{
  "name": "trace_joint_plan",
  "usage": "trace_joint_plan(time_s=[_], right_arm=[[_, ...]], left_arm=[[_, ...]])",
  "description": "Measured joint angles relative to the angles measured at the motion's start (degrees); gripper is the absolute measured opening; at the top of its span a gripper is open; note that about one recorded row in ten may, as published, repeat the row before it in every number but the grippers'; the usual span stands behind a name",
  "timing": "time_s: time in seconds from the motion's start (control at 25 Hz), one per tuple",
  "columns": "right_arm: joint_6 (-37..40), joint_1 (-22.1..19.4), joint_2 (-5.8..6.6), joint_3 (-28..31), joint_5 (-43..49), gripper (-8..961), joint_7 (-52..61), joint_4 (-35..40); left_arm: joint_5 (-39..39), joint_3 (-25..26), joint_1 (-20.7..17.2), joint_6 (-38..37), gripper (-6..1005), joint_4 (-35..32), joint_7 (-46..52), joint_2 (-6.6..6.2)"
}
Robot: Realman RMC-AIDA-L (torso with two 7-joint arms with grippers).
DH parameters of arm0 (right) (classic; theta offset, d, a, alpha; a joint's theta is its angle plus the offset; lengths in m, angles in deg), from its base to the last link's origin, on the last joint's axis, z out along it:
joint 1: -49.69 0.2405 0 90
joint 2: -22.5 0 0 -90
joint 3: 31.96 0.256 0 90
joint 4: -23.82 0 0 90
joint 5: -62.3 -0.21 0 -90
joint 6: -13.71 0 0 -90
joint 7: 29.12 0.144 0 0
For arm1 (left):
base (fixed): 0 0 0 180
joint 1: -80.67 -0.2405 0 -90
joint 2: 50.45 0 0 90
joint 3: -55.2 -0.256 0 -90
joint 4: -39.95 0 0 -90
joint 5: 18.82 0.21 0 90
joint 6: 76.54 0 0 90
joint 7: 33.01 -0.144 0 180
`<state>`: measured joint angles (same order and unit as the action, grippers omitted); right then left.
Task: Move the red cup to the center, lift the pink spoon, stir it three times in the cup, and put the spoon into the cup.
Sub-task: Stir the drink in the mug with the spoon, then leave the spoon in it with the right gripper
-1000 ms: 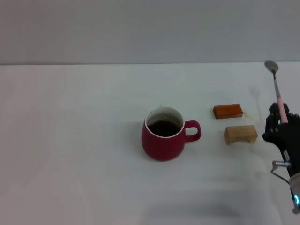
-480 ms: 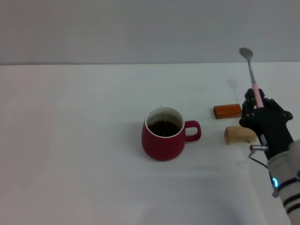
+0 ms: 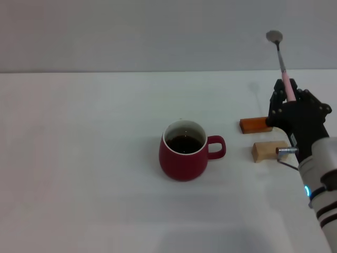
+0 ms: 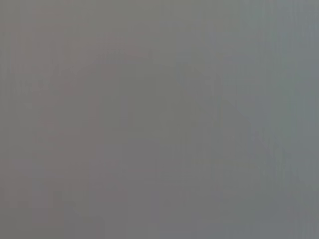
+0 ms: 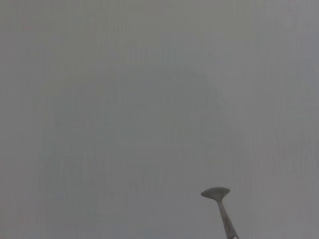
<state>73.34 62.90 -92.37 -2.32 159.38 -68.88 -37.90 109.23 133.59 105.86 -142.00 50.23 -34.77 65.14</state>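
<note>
One arm is at work — the right gripper (image 3: 288,103) sits over the right side of the white worktop (image 3: 79,158), lifted above it, its black fingers (image 3: 276,105) closed on the pink handle of the spoon (image 3: 281,63). The spoon is held nearly level, turned slightly toward the left, with its grey neck and bowl pointing away toward the far edge of the worktop and the grey wall (image 3: 158,31). In the right wrist view only the neck and bowl of the spoon (image 5: 219,199) show, against plain grey.

The cup (image 3: 183,151) stands upright near the middle of the worktop, its loop handle turned to the right, toward the gripper, and dark liquid showing inside its white interior. It is well apart from the gripper and the spoon, touched by neither.

Two small blocks lie to the right of the cup, between it and the arm: an orange block (image 3: 255,125) farther back, partly hidden behind the gripper, and a tan block (image 3: 266,151) nearer, just beside the gripper's wrist. The blocks lie close to each other but apart.

The left gripper does not show in the head view, and the left wrist view is a uniform grey — nothing can be told from it.
</note>
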Motion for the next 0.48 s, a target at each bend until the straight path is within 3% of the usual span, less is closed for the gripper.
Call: trace_joint_plan(time_s=[0.2, 0.48], right_arm=[[-6.83, -4.38, 0.61, 5.32, 0.09, 155, -9.09, -8.81], [-18.88, -9.89, 0.27, 12.29, -0.04, 155, -20.8, -19.3]], left_arm=[[0.0, 0.0, 0.29, 0.11, 843, 0.0, 0.0, -0.01], [0.0, 0.0, 0.41, 0.21, 843, 0.0, 0.0, 0.02]])
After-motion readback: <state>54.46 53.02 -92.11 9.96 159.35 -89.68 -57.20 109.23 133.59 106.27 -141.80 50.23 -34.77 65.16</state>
